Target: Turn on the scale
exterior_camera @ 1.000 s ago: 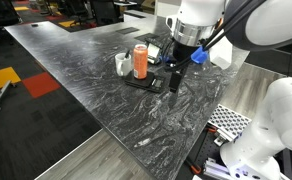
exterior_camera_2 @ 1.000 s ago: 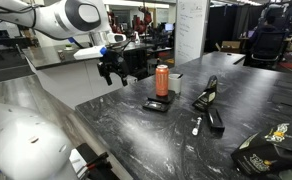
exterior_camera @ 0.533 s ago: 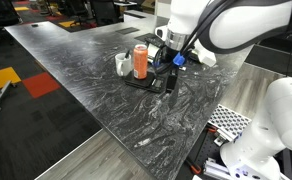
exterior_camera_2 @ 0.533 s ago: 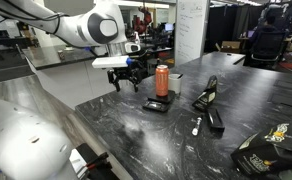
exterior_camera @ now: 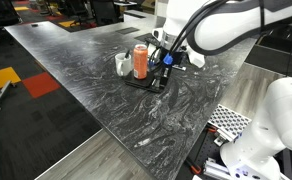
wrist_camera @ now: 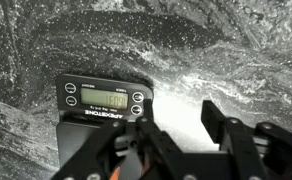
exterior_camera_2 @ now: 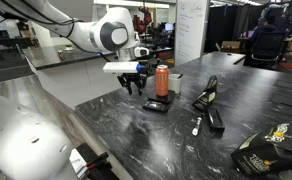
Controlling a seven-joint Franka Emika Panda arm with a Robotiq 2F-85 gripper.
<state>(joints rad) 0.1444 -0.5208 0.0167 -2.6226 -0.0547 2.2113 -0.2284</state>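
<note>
On the marble table (exterior_camera: 86, 70), one scale (wrist_camera: 106, 100) bears one orange can (exterior_camera: 140, 60); one hand (exterior_camera_2: 134, 89) hovers spread.

In the wrist view, the near end of the scale (wrist_camera: 104, 100) is hidden behind the dark fingers (wrist_camera: 231, 135) of the gripper (wrist_camera: 161, 125), and the bottom edge cuts off the gripper's body. The lettering beneath the scale's display can be read. In an exterior view, the can (exterior_camera: 139, 61) and the gripper cover most of the scale's top, so its display and buttons cannot be made out. In an exterior view, a pale cup (exterior_camera_2: 175, 78) is partly hidden behind the can. A bag (exterior_camera_2: 269, 150) is cut off at the lower right corner, its print unreadable. A white rounded shell (exterior_camera_2: 26, 145) runs off the bottom edge.
</note>
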